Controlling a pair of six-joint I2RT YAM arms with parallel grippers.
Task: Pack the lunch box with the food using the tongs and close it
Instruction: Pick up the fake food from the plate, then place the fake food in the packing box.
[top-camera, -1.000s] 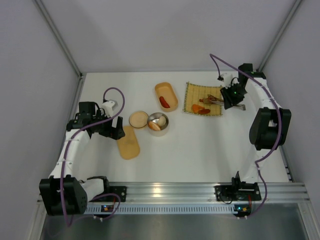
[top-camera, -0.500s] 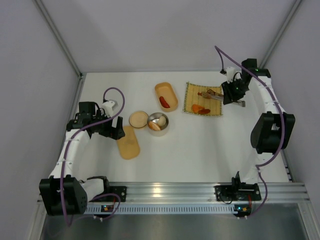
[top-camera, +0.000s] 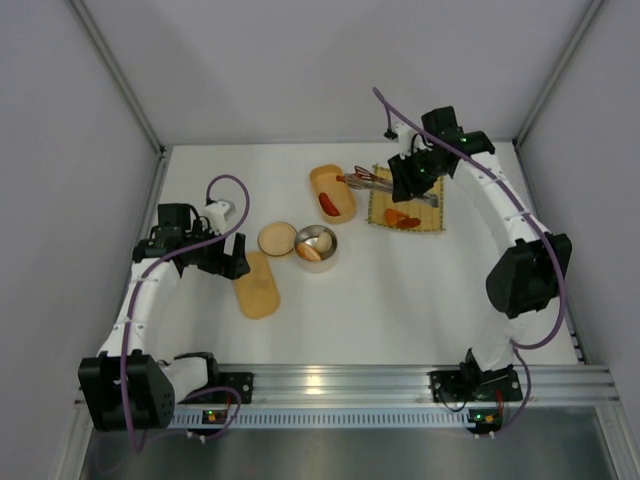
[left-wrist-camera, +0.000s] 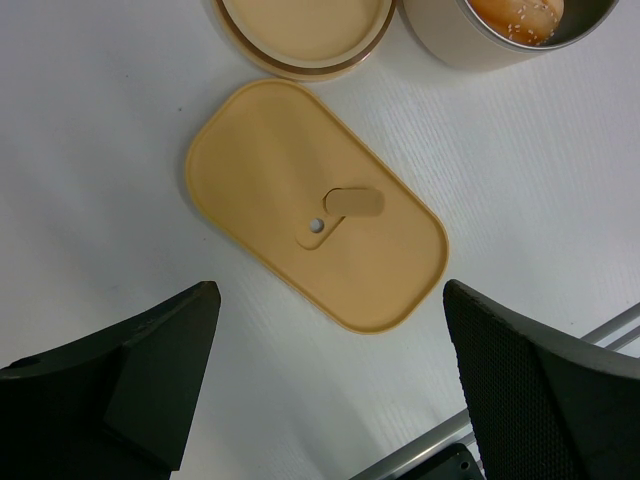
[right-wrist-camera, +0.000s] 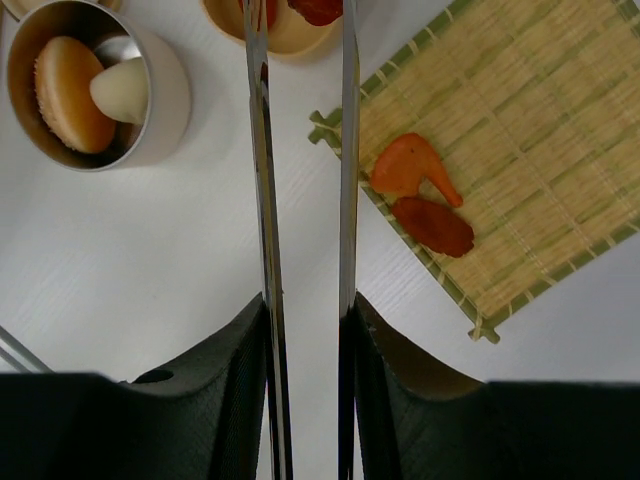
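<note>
Because the right claw (right-wrist-camera: 305, 312) is closed on the tongs (right-wrist-camera: 262, 180), pressing both slim metal arms towards each other, you handle every piece of food at one remove. The tongs reach off the mat (right-wrist-camera: 520, 150) on its left side, with their tips over the oval lunch box (top-camera: 318, 180) just beside that edge. Something red shows at the tips, but you cannot tell whether it is pinched or already lying in the box.

On the mat, close to its near-left edge, an orange piece (right-wrist-camera: 405, 165) and a dark red piece (right-wrist-camera: 432, 226) lie touching. Both look light, soft and glossy, so they will likely slip if squeezed at an end. Take each across its thickest part, the orange one at its broad body and not its thin curved tail, and squeeze gently. The tongs look thin and springy, so their tips may twist or splay.

Further left of the mat stands a round steel bowl (right-wrist-camera: 170, 100) holding a bun (right-wrist-camera: 65, 80) and a pale cream ball (right-wrist-camera: 120, 88). The ball will probably roll, so grip it across its middle.

Well to the left of the mat, the left claw (left-wrist-camera: 328, 295) hangs wide open and empty above the flat oval lid (left-wrist-camera: 300, 180), which lies on the surface.
</note>
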